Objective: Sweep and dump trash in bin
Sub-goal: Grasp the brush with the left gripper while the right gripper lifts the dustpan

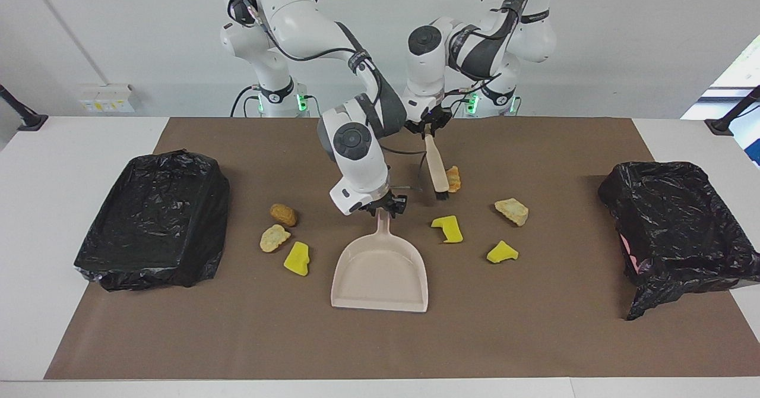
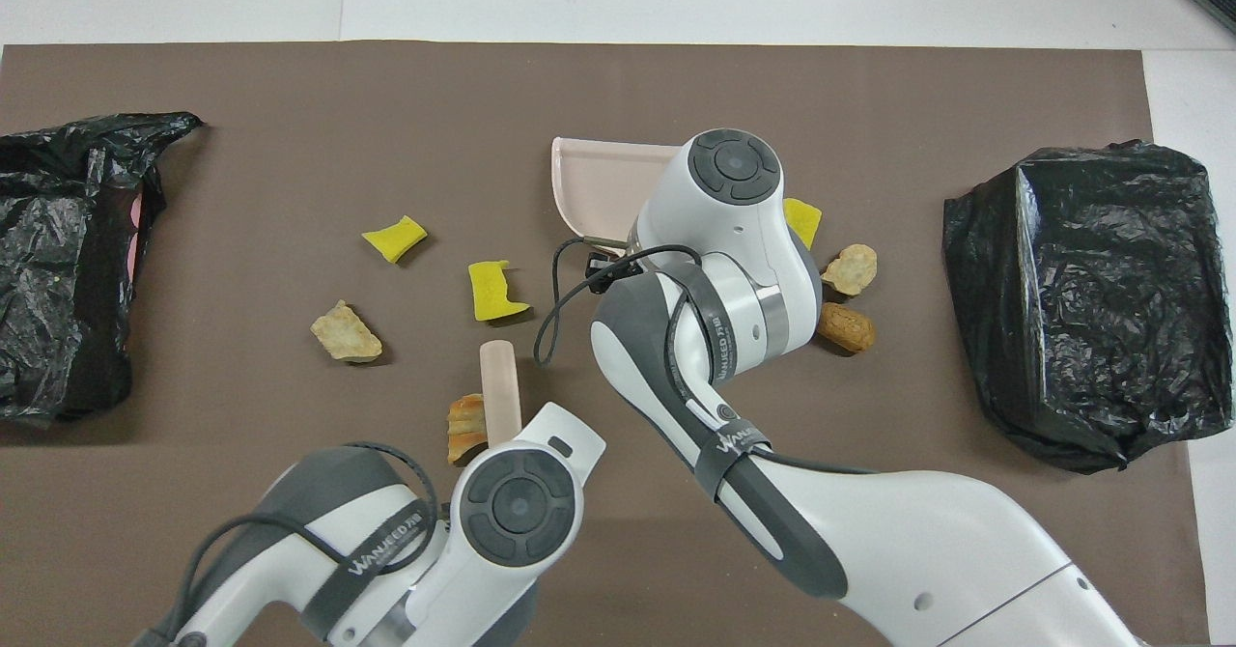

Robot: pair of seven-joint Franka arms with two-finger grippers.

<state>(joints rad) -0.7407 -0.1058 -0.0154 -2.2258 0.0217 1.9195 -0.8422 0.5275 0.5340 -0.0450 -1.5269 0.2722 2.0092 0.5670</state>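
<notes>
Our left hand (image 1: 428, 129) grips the brush (image 1: 437, 172) beside the croissant scrap (image 1: 453, 179); our right hand (image 1: 382, 207) is at the dustpan (image 1: 380, 270) handle, grip unclear. Seven scraps lie scattered on the bench. A loosely held dustpan could slide when swept against.

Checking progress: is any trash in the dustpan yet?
No, the dustpan lies bare in the facing view, and the trash sits on the mat beside it.

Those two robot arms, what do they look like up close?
Both arms are glossy white rounded shells with dark grey joint sections and round grey end caps. Black cables loop along them, and "WANJEED" lettering runs along the grey bands. The left gripper and right gripper are small and black. Green lights glow at the bases.
</notes>
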